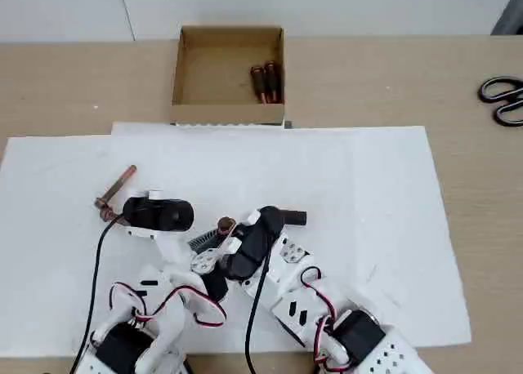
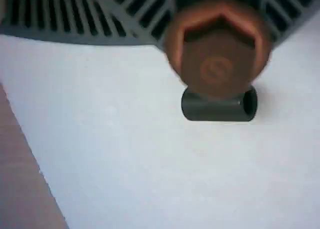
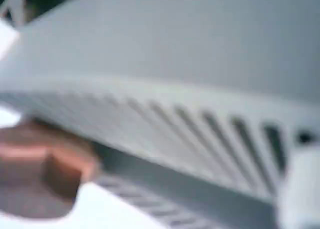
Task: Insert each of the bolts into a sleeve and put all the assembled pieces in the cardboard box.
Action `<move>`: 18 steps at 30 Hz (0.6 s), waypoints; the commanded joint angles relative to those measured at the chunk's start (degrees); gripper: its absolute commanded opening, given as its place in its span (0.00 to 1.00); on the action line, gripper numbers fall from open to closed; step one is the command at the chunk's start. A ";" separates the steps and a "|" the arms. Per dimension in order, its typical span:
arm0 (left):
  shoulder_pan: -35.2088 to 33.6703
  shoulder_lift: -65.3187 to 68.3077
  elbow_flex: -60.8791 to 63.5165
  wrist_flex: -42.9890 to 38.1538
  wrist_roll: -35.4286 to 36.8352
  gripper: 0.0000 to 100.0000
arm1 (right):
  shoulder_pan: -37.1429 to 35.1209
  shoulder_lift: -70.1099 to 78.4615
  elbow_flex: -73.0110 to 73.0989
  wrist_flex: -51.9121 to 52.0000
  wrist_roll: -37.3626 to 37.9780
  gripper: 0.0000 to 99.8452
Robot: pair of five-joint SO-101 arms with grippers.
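A bolt with a copper hex head [image 1: 225, 224] sits where the two arms meet at the paper's front middle. My left gripper is shut on it. One ribbed finger [image 3: 190, 139] lies along the bolt head [image 3: 45, 174]. My right gripper is just right of it. In the left wrist view the bolt head [image 2: 217, 49] faces the camera beneath a dark ribbed surface, with a black sleeve [image 2: 219, 105] on the paper beyond it. A copper piece [image 1: 116, 189] lies beside the left arm. The cardboard box [image 1: 186, 72] holds two assembled pieces [image 1: 266, 82].
A large white paper sheet [image 1: 368, 194] covers the wooden table in front of the box. Scissors [image 1: 502, 98] lie at the table's far right edge. Both arms crowd the paper's front middle, while its right half is bare.
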 commanded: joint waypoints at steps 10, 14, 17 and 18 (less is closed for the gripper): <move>0.00 -0.18 0.22 -0.70 -3.43 0.11 | -0.13 -0.75 -1.14 -2.51 3.43 0.00; -0.26 -0.18 -0.13 -0.70 -5.19 0.26 | -0.13 -0.75 -1.05 -2.51 3.43 0.00; -0.35 -0.18 -1.10 -0.53 -5.54 0.28 | -0.13 -0.75 -1.05 -2.51 3.43 0.00; -0.35 -0.18 -1.89 -0.44 -5.54 0.28 | -0.13 -0.75 -1.05 -2.51 3.43 0.00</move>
